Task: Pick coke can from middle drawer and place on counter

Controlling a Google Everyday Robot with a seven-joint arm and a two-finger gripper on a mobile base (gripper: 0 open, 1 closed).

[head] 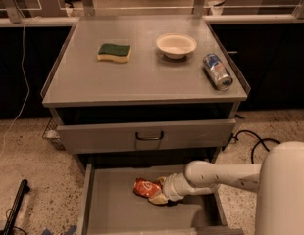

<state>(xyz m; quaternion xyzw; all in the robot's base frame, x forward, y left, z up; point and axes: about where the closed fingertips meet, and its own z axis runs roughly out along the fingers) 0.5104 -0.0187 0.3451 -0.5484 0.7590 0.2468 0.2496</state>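
On the broad flat grey metal table (142,84), a yellow-and-green sponge (114,52) is set at 10 o'clock, a round white bowl (176,45) at 1 o'clock and a blue-and-silver can (217,71) at 3 o'clock. Below, in the wide grey metal middle drawer (113,212), the red-orange coke can (145,187) is found mid-floor, with the gripper (162,194) against it at its 3 o'clock.

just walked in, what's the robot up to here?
The robot's arm reaches into the open middle drawer, with its hand right at the coke can, which lies on the drawer floor. The can is not yet lifted out. Up on the counter sit a sponge, a bowl and a blue-and-silver can lying on its side.
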